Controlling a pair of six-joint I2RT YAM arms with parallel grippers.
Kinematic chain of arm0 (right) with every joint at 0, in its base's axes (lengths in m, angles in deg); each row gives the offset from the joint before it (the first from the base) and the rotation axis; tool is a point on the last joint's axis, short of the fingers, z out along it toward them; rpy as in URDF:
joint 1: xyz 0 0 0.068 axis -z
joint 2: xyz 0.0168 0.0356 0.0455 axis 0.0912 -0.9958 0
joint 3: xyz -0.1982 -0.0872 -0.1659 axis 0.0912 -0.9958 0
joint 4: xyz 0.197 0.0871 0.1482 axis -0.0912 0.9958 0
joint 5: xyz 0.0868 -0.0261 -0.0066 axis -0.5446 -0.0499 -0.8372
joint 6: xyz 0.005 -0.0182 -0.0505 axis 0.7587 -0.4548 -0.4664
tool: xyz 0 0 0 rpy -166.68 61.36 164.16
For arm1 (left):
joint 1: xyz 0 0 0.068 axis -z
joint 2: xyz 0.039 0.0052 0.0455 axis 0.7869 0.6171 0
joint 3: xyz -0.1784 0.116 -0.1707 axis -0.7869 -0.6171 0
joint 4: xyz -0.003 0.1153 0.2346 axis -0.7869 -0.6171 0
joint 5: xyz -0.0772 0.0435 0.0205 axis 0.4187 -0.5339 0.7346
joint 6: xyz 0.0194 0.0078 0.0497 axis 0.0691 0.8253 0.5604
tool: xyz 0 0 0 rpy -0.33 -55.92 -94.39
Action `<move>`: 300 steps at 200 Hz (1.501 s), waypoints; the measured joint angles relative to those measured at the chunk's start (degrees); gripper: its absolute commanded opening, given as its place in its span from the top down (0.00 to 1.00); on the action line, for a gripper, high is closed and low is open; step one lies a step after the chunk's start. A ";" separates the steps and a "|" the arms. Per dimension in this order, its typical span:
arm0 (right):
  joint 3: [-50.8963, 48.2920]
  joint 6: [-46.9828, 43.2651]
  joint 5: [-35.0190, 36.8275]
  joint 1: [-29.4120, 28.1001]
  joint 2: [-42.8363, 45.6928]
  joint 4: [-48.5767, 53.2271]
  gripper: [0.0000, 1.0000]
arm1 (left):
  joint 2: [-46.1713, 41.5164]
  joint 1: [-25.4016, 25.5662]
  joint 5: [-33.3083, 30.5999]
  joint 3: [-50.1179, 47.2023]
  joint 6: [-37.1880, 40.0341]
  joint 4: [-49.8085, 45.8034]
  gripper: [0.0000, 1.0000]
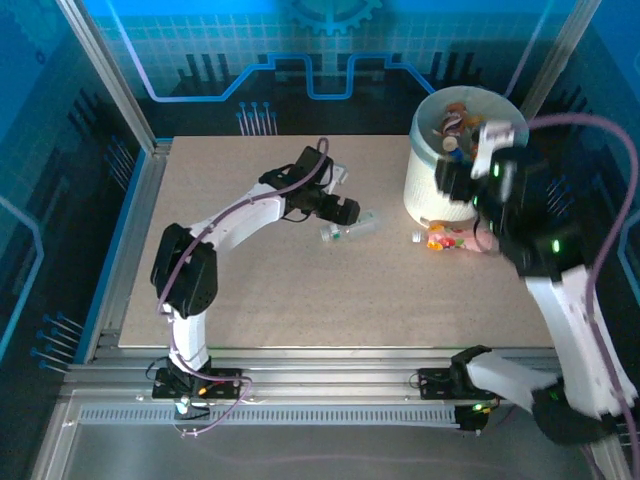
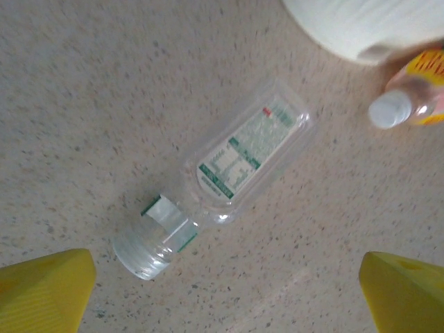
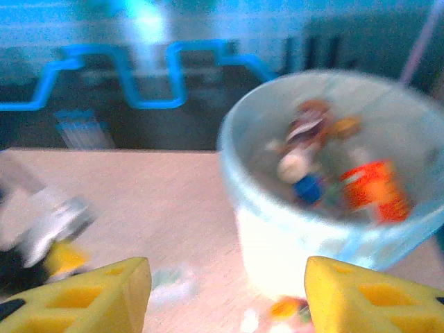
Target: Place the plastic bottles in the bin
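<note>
A clear plastic bottle point(image 2: 229, 173) with a green and white label lies on its side on the table, cap toward my left gripper point(image 2: 229, 281). That gripper hovers just over it, open, a yellow finger on each side and nothing held. From above, the same bottle point(image 1: 350, 228) lies right of the left gripper point(image 1: 345, 212). A second bottle point(image 1: 445, 240) with a yellow label and white cap rests against the foot of the bin point(image 1: 430, 170). Several bottles point(image 3: 371, 187) lie inside the bin point(image 3: 277, 236). My right gripper point(image 3: 229, 291) is open and empty, raised beside the bin's near side.
The bin's white wall point(image 2: 368, 24) and the yellow-labelled bottle point(image 2: 409, 97) sit at the upper right of the left wrist view. Aluminium frame rails point(image 1: 140, 200) border the table on the left and near sides. A blue backdrop stands behind.
</note>
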 measured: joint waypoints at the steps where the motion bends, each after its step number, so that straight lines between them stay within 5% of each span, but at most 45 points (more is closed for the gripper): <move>1: -0.57 0.17 -0.04 -0.37 0.44 -0.13 0.41 | 0.11 0.02 0.07 0.07 0.11 -0.02 0.01; 27: -12.66 6.64 -0.59 -10.82 11.02 1.57 0.39 | 3.58 0.13 1.03 2.62 3.54 -2.08 0.02; 74: -14.93 14.14 3.21 -20.98 17.18 10.03 0.37 | 10.51 1.25 1.11 7.50 8.15 -2.89 0.07; 160: -16.46 17.49 7.17 -21.64 23.47 14.34 0.34 | 15.65 3.26 3.21 9.70 13.79 -3.98 0.21; 190: -16.83 17.49 7.15 -21.64 23.26 15.02 0.34 | 16.98 5.18 2.27 9.81 14.47 -4.00 0.06; 218: -18.16 17.51 7.17 -21.64 23.76 15.67 0.33 | 18.08 6.14 1.68 10.03 14.36 -4.00 0.05; 300: -20.50 17.53 7.80 -21.64 26.36 16.28 0.32 | 20.17 6.03 1.01 13.51 14.19 -2.78 0.22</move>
